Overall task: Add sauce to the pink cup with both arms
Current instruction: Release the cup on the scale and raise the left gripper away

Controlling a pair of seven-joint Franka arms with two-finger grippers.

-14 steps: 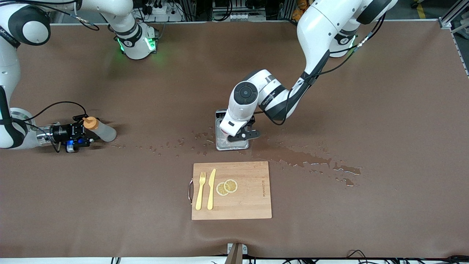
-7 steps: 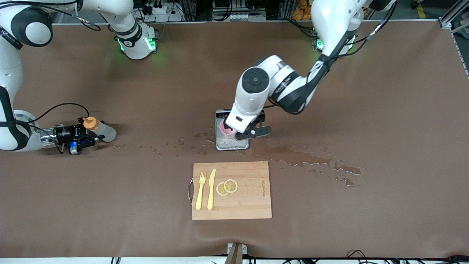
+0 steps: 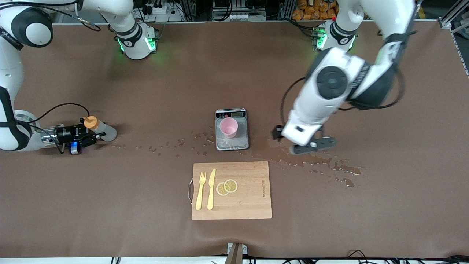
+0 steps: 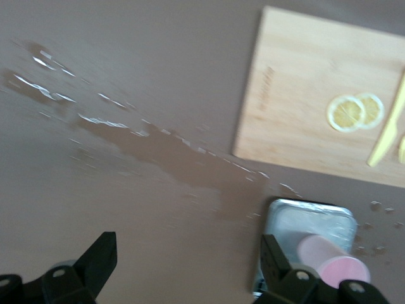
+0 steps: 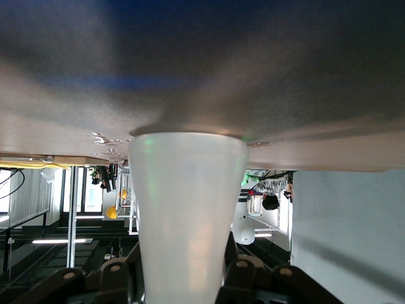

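Small pale-pink round plastic cup: standing on grey scale, ready for filling. Translucent orange-capped squeeze bottle: standing at the right arm's end, right gripper clenching it for lifting. Left gripper: hanging released over the wet patch.

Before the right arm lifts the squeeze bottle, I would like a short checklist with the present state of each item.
1. Pale-pink round plastic cup stands upright on the grey scale: ok.
2. Left claw is open, off the cup, over the wet patch: ok.
3. Right claw is closed around the translucent squeeze bottle with the orange cap: ok.
4. Orange cap sits on the bottle: ok; whether it is tight: cannot tell.
5. Bottle is off the table: not ok, it still rests there.
6. Table between bottle and scale is dry: not ok, droplets lie there.
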